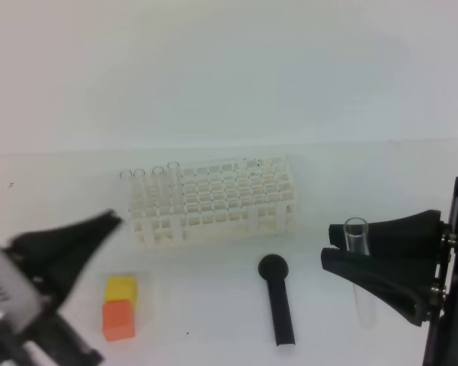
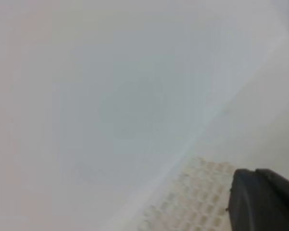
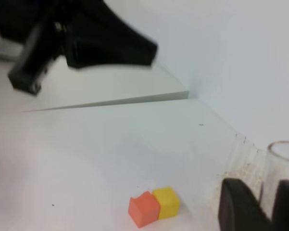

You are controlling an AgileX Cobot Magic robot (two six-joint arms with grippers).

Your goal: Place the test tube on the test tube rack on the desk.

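Exterior high: test tube rack (image 1: 213, 202) holds tubes (image 1: 148, 183).

1. The left wrist view is blurred and mostly filled by a pale, featureless white surface, with no sharp edges across its upper and left parts.
2. The test tube rack (image 2: 197, 202) shows at the bottom, right of centre, as a white lattice of small square holes in slanted rows; only part of it is in frame.
3. The left gripper (image 2: 264, 199) appears as a dark, rounded black shape in the bottom right corner, just beside the rack on its right and overlapping the rack's edge.
4. The gripper's tips sit together with no gap visible between them.
5. A faint pale line runs diagonally up and to the right from the rack.
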